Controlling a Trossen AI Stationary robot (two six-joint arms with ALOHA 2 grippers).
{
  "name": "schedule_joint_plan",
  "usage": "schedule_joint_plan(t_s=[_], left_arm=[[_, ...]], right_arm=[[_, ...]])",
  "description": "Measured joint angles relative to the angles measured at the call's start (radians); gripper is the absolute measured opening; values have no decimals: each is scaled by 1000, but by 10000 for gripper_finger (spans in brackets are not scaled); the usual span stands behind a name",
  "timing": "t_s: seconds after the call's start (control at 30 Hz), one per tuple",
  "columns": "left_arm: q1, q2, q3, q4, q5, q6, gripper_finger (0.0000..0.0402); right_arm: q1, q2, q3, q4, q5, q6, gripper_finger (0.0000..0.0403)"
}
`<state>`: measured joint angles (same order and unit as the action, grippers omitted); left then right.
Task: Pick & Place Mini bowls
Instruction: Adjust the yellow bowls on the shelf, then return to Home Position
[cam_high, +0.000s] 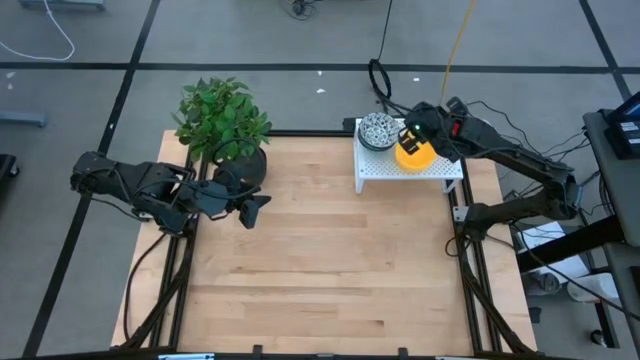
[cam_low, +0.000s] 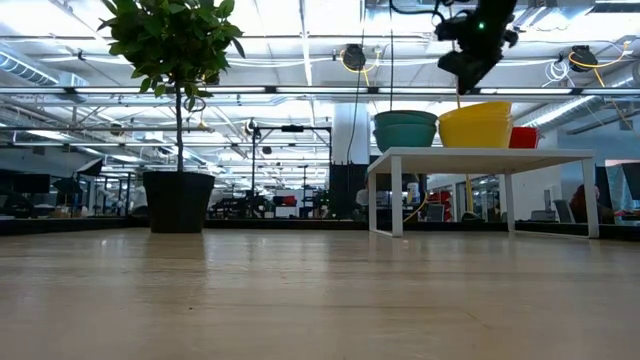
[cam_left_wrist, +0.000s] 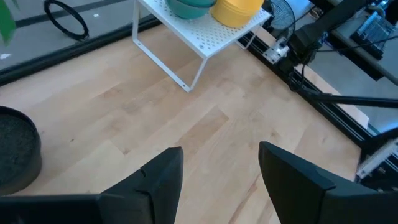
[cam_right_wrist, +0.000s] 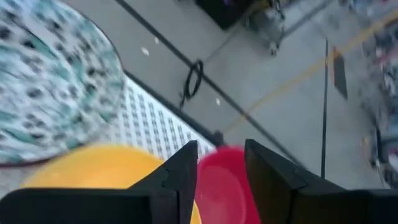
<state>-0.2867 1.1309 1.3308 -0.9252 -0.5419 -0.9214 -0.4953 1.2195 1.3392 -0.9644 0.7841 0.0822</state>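
Right gripper (cam_right_wrist: 221, 180), fingers spread, hovers over red bowl (cam_right_wrist: 225, 186) at white rack's (cam_high: 440, 172) far edge; misaligned descent may knock yellow bowl (cam_high: 414, 154) off.

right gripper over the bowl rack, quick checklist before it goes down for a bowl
1. Right gripper open: ok, a gap shows between its fingers.
2. Right gripper empty: ok, nothing between the fingers.
3. Lined up on one bowl: cannot tell; the red bowl shows in the gap, the yellow bowl just beside it.
4. Bowls on the white rack: ok, with the patterned bowl.
5. Left gripper out of the way: ok, open, by the plant pot.
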Motion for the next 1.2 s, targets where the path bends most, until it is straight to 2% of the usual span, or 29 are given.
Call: schedule_joint_plan(t_s=[0.17,0.37,0.53,0.7,0.8,0.93,1.07,1.2], left_arm=[[0,0,0,0,72,2,214],[0,0,0,0,124,4,214],[0,0,0,0,146,22,214],[4,0,0,0,144,155,214],[8,0,0,-1,85,129,214],[5,-9,-1,-24,-30,127,214],[-5,-36,-1,-54,-65,141,214],[-45,-66,-21,-85,-185,135,214]], right_arm=[[-39,1,-24,-55,-10,83,123],[-53,2,-126,0,-157,82,123],[-53,-2,-171,25,-116,78,123],[-53,-44,-174,99,-105,56,123],[-53,-91,-174,160,-143,42,123],[-53,-170,-174,230,-288,39,123],[-53,-246,-173,273,-421,33,123],[-45,-319,-173,289,-475,5,123]])
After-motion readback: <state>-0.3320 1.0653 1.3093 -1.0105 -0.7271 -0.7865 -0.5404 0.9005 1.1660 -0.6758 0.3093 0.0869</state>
